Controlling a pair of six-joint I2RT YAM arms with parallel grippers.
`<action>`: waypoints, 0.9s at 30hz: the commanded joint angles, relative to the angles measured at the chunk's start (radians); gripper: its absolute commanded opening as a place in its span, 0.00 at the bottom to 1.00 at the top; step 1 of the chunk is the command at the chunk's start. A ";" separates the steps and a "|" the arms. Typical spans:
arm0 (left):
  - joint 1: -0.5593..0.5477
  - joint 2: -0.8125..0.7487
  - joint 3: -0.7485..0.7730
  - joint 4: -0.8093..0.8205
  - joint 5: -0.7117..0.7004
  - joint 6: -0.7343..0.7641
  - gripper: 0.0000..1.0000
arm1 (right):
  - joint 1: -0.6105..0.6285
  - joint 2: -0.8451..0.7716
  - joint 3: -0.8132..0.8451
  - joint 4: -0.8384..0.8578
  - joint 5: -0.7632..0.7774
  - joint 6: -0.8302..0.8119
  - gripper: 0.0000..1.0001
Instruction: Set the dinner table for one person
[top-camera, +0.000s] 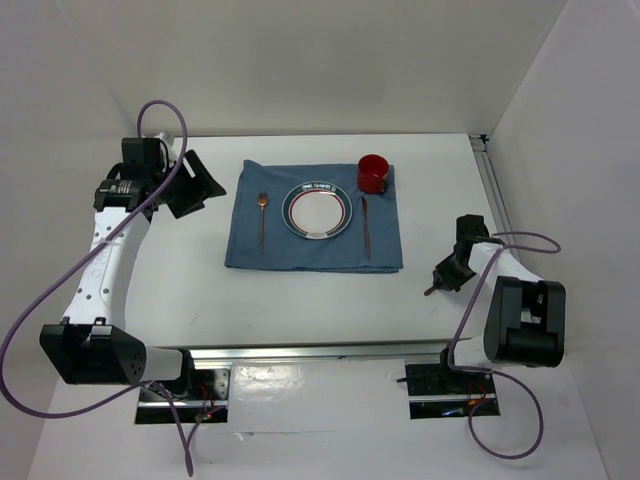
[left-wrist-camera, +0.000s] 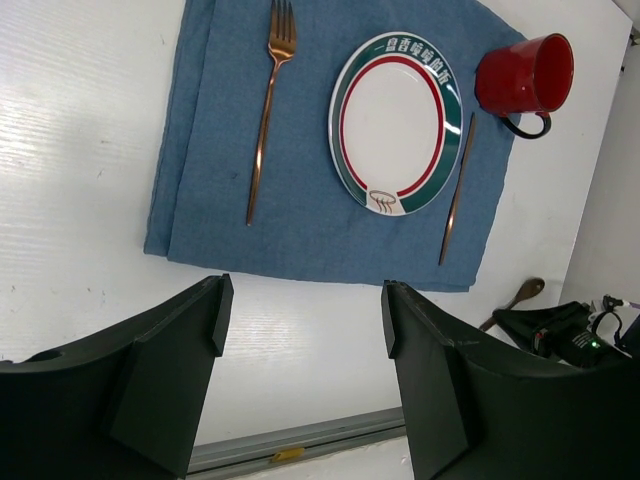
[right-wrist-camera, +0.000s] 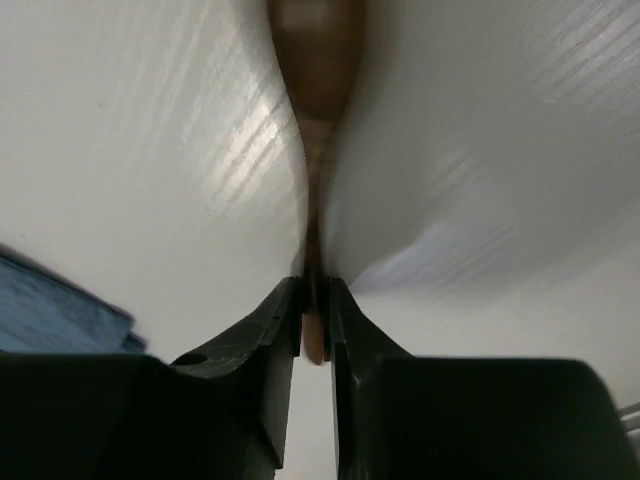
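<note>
On the white dinner table lies a blue placemat carrying a plate with a green and red rim. A copper fork lies to the plate's left, a slim knife to its right, and a red mug stands at the mat's far right corner. My right gripper is shut on the handle of a copper spoon, low over the table right of the mat; the spoon's bowl points away from me. My left gripper hangs open and empty left of the mat.
An aluminium rail runs along the near table edge, and another rail lines the right side. White walls close in the back and both sides. The right arm's base sits at the near right corner.
</note>
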 joint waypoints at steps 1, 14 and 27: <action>-0.002 0.003 0.019 0.030 0.011 0.030 0.78 | -0.007 -0.008 0.043 0.050 0.063 -0.017 0.20; -0.002 0.012 0.019 0.030 0.001 0.021 0.78 | 0.318 0.186 0.469 -0.003 -0.185 -0.450 0.00; -0.002 -0.006 0.028 0.003 -0.008 0.021 0.78 | 0.435 0.473 0.637 0.011 -0.132 -0.450 0.02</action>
